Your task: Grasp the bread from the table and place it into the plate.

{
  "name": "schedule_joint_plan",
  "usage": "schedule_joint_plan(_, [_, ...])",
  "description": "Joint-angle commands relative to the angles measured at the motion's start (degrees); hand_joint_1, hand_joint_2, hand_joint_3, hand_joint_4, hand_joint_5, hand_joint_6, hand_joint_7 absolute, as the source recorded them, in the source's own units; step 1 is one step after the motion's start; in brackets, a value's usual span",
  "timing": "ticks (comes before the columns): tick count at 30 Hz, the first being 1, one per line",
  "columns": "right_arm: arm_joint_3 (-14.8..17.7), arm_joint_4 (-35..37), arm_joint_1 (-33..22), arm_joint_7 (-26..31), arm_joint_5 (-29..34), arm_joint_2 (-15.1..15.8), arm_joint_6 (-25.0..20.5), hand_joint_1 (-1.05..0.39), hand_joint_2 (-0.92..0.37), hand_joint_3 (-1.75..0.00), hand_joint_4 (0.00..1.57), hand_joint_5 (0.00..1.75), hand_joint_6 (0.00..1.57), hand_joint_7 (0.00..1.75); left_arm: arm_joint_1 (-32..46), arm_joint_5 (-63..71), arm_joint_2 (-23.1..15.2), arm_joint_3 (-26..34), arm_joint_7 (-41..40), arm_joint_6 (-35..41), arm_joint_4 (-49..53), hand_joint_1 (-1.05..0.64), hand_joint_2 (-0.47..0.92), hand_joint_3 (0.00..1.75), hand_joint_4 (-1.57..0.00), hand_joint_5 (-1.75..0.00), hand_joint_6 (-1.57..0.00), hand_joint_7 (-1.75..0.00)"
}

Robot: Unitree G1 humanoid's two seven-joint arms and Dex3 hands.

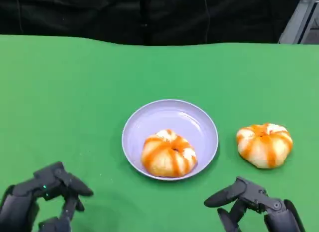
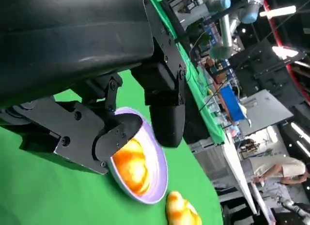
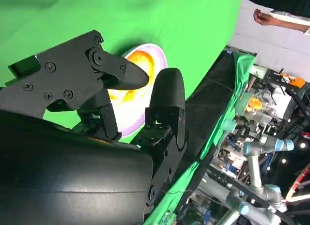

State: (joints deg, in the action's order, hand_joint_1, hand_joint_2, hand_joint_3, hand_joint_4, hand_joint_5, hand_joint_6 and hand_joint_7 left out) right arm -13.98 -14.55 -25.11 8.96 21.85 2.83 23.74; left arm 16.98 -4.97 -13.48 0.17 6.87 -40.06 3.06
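Right hand [image 1: 251,202] slightly open, empty, 2nd bread [image 1: 264,144] just ahead; 1 bun [image 1: 168,153] already sits plated [image 1: 149,117].

Left robot hand [image 1: 47,194] sitting lower left, right robot hand [image 1: 251,202] lower right; both holding nothing, fingers apart.

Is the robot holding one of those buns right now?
No, both the left hand and the right hand hover open above the green table, apart from the bun on the table and the bun in the plate.
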Motion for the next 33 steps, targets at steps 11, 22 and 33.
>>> schedule_joint_plan(11, [2.1, -1.6, -3.1, -0.1, -1.4, 1.0, 3.4, -0.19, -0.64, -0.83, 0.74, 1.51, 0.68, 1.0, 1.1, 1.2, 3.9, -0.4, 1.4, 3.4, -2.4, 0.04, 0.47, 1.19, -0.81, -1.69, -0.83, -1.38])
schedule_joint_plan(22, [3.7, -1.9, -1.4, -0.9, -6.0, -0.5, 1.7, -0.19, -0.72, -0.71, 0.68, 1.59, 0.65, 1.05, -1.2, 1.9, 5.1, 0.8, 1.6, 6.4, -2.4, 0.03, 0.48, 1.18, -0.83, -1.63, -0.81, -1.36])
schedule_joint_plan(33, [5.1, -3.7, -0.2, -2.2, -6.6, -0.8, -1.8, -0.22, -0.79, -0.61, 0.64, 1.58, 0.6, 1.07, -1.4, 2.2, 5.2, 1.6, 1.8, 7.1, -2.5, 0.03, 0.47, 1.19, -0.8, -1.66, -0.81, -1.37])
